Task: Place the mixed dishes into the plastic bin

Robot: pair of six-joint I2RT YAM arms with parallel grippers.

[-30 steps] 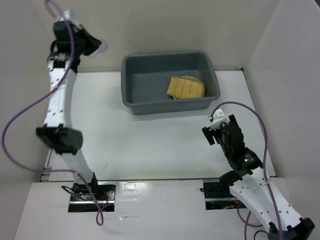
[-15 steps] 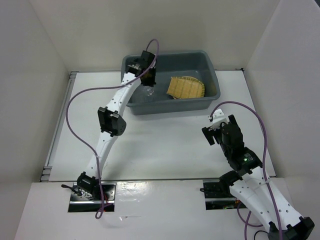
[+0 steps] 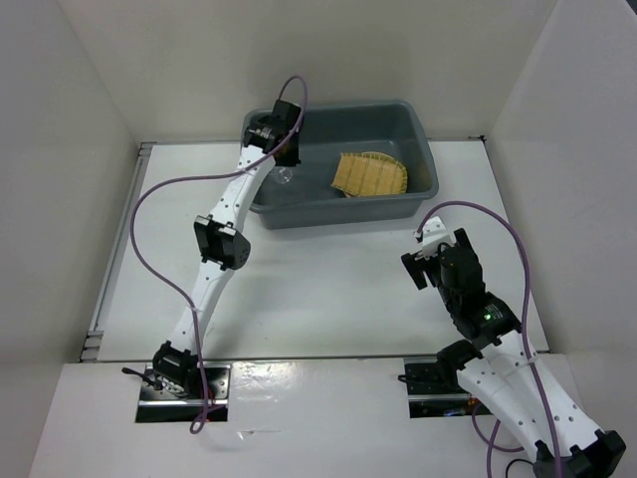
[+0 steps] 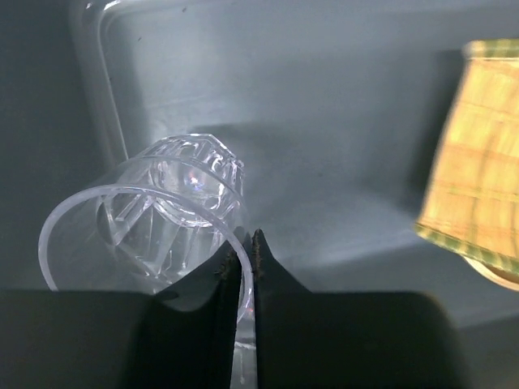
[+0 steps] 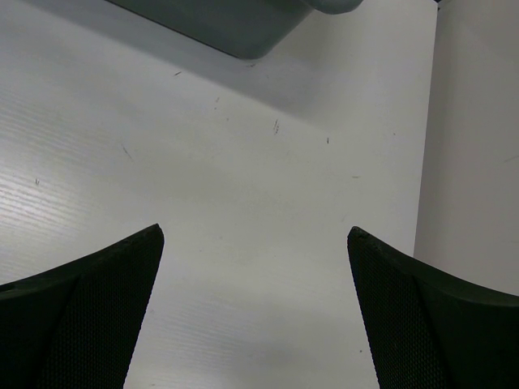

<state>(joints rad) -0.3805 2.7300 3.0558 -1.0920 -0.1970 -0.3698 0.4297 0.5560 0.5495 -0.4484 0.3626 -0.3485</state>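
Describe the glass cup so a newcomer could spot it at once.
Find the dark grey bin far across the table. At its left end the left hand pinches a small glass cup by the rim. Unlike the yellow woven tray, it is see-through.

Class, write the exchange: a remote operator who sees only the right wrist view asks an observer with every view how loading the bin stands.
Operator: I see only table and one corner of the bin. Is anything inside it?
Observer: Yes, the bamboo tray lies in the right half of the plastic bin.
Operator: What is the left arm doing?
Observer: It reaches over the bin's left end, and the left jaws pinch the rim of the glass cup.
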